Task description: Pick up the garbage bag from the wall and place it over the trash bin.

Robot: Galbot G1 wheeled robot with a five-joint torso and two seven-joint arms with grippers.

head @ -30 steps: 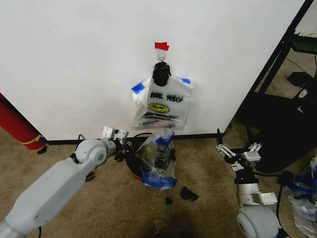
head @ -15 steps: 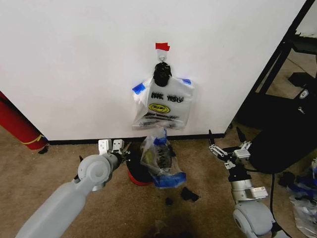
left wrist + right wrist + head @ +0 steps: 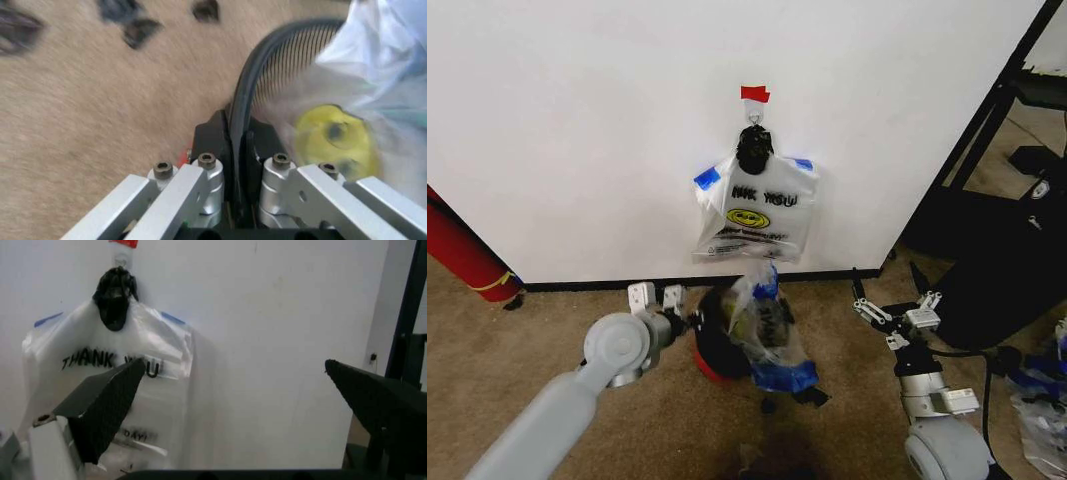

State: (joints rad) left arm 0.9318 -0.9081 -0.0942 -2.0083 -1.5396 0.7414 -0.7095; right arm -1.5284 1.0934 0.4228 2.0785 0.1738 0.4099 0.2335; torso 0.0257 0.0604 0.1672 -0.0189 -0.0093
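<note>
The garbage bag (image 3: 767, 335), thin see-through plastic w/ blue edges, is lying crumpled over the trash bin (image 3: 712, 345) in the lower centre of the head view, on the brown carpet (image 3: 547, 320). The bin is round, w/ red body and dark rim, and it is tilting toward the wall (image 3: 577, 120). The left gripper (image 3: 682, 322), lower left of centre, is pinching the thin dark rim between its fingers; in the left wrist view the rim (image 3: 241, 115) is passing between the black pads (image 3: 213, 137), and the yellow smiley (image 3: 331, 137) is showing through the plastic. The right gripper (image 3: 892, 300), lower right, is hanging spread wide, nothing in it. Upper centre, a bundle of like bags (image 3: 757, 210) is hanging from a hook (image 3: 752, 118) under red tape (image 3: 754, 94).
</note>
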